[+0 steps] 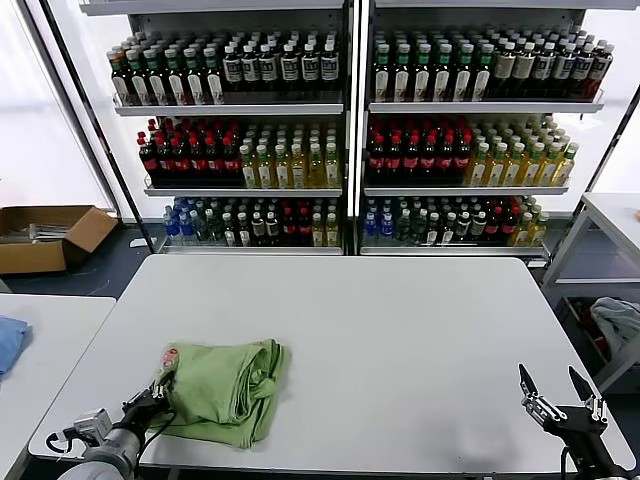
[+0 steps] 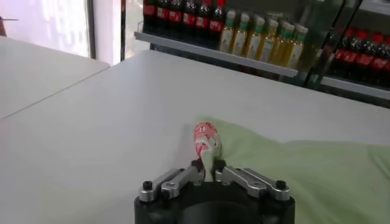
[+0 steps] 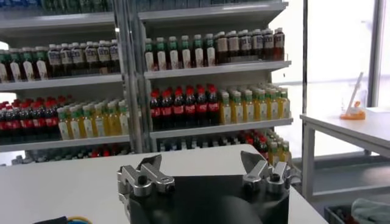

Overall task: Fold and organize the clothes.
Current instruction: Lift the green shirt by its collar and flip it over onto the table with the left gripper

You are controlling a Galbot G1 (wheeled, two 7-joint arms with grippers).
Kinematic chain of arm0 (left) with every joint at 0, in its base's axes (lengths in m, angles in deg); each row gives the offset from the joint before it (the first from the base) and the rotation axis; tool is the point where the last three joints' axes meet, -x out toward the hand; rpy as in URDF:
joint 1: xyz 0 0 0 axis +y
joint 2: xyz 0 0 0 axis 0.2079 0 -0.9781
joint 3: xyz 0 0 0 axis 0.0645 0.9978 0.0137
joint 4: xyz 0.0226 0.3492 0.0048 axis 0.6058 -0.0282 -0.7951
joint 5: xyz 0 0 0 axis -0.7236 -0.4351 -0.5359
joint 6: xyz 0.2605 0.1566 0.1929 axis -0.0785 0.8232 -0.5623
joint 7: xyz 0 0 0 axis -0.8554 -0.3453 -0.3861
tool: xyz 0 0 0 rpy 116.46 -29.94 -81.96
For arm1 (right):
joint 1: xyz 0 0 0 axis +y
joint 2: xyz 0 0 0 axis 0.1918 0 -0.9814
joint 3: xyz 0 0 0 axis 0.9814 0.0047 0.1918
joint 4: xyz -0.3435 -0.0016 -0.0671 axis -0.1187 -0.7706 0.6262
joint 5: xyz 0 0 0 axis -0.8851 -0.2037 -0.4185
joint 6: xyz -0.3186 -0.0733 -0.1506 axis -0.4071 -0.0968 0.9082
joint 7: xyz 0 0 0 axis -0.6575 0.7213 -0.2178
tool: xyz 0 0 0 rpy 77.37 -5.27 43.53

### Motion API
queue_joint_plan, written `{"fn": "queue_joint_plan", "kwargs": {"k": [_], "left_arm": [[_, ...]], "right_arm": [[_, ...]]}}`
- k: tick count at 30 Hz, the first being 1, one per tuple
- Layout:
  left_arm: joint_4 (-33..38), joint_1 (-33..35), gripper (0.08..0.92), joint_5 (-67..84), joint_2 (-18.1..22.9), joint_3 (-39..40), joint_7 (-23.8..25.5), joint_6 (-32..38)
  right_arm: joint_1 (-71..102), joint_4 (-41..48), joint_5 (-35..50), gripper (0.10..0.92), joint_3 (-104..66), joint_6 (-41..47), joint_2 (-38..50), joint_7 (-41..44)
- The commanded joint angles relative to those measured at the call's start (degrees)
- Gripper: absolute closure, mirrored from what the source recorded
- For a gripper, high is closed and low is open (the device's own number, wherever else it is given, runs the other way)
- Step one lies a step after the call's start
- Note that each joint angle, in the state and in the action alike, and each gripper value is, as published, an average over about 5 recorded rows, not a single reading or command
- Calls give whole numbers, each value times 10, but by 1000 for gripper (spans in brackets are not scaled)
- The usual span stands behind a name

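Now left claw pinches folded shirt by its left edge

The shirt lies on the table, to the right of the left gripper, which is clamped on its left edge. The right gripper, jaws apart, sits far off to that shirt's right at the table's near edge. Shelves of bottles stand beyond both.
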Motion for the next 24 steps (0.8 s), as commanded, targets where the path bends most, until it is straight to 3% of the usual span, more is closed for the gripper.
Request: {"fn": "queue_joint_plan", "kwargs": {"k": [1, 9, 14, 18, 24], "left_arm": [[8, 16, 880, 10, -20, -83, -1, 42], [-48, 25, 883, 70, -175, -259, 8, 44], [-62, 15, 883, 79, -239, -304, 11, 32], [-12, 10, 883, 73, -230, -283, 7, 19], [67, 9, 883, -7, -155, -169, 9, 13]], "right_arm": [[-2, -10, -1, 203, 1, 3, -4, -1], [-4, -16, 3, 203, -6, 4, -3, -2], [-5, -21, 3, 203, 0, 4, -6, -2], [-2, -21, 5, 203, -2, 1, -8, -3], [10, -14, 9, 203, -5, -11, -9, -2]]}}
